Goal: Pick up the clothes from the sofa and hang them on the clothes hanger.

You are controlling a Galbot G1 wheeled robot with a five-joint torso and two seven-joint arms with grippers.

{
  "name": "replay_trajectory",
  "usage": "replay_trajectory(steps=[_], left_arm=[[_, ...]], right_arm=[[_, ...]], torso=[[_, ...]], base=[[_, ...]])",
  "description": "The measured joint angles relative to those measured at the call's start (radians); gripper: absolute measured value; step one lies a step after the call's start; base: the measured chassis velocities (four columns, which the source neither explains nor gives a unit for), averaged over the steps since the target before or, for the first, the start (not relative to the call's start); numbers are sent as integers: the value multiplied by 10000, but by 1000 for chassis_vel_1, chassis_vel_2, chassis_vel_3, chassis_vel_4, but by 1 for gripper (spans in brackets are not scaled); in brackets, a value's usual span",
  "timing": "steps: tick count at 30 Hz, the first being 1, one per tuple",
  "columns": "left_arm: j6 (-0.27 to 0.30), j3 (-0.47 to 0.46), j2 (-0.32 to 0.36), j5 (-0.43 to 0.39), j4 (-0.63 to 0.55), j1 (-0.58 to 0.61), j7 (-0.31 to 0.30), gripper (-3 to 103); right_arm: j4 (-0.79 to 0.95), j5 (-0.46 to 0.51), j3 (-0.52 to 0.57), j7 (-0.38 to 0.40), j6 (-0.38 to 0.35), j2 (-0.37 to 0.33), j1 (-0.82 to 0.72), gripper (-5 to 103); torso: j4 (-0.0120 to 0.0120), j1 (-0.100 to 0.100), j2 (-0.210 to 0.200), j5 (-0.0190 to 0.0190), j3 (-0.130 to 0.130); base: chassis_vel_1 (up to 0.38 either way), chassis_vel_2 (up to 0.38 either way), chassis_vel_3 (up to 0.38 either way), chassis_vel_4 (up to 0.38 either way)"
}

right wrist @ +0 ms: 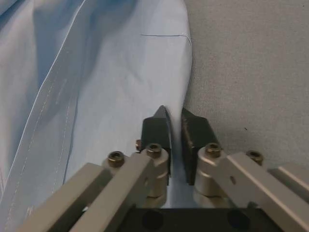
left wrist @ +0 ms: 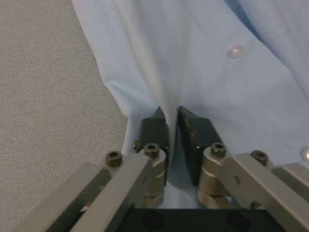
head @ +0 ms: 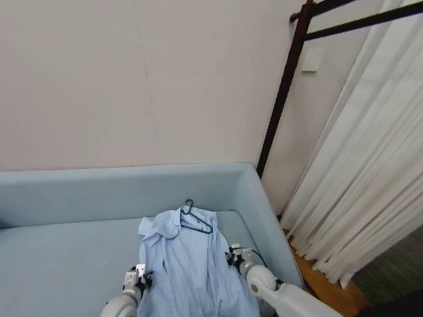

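A light blue shirt (head: 192,264) lies on the pale blue sofa seat (head: 59,264), with a dark wire hanger (head: 196,219) in its collar. My left gripper (head: 140,274) sits at the shirt's left edge. In the left wrist view, that left gripper (left wrist: 173,118) is closing on a fold of the shirt (left wrist: 212,72). My right gripper (head: 234,254) sits at the shirt's right edge. In the right wrist view, the right gripper (right wrist: 175,118) is closing on the hem of the shirt (right wrist: 116,77). A dark wooden clothes rack (head: 291,72) stands behind the sofa's right end.
The sofa backrest (head: 119,191) runs along a plain white wall (head: 132,79). White curtains (head: 370,172) hang to the right of the sofa arm (head: 268,224). A strip of wooden floor (head: 324,281) shows beside the sofa.
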Motion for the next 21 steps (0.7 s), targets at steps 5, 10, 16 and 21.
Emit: replay_trajectory(steps=[5, 10, 16, 21], left_arm=[[92, -2, 40, 114, -536, 488, 3, 1], [389, -3, 41, 243, -1293, 1336, -380, 0], [605, -162, 62, 264, -1966, 2129, -811, 0], [695, -227, 38, 368, -2328, 2581, -1029, 0]], right_arm=[[266, -39, 0, -45, -31, -243, -266, 1], [802, -85, 54, -132, -86, -578, -716, 0], [1500, -122, 55, -131, -188, -1008, -1121, 0], [1862, -169, 82, -128, -196, -1296, -1374, 0]], torso=[[-2, 0, 0, 1, 0], [-1, 0, 0, 0, -1], [-1, 0, 1, 0, -1], [-1, -1, 1, 0, -1]], base=[[0, 0, 0, 0], [0, 0, 0, 0], [0, 0, 0, 0], [0, 0, 0, 0]])
